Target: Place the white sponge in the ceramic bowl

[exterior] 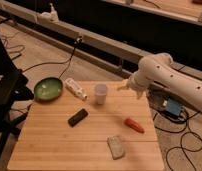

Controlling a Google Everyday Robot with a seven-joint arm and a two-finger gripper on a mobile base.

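Observation:
The white sponge [115, 146] is a small off-white speckled block lying near the front edge of the wooden table [49, 145]. The ceramic bowl [48, 88] is a shallow green dish at the table's back left corner, with nothing visible in it. My gripper [125, 85] hangs at the end of the white arm [159, 72], above the table's back right part, just right of the white cup. It is well away from the sponge and holds nothing that I can see.
A white plastic cup [101, 93] stands at the back middle. A white tube-like bottle [75, 89] lies between cup and bowl. A black bar [77, 117] lies mid-table and an orange-red object [134, 125] lies to the right. Cables run over the floor around the table.

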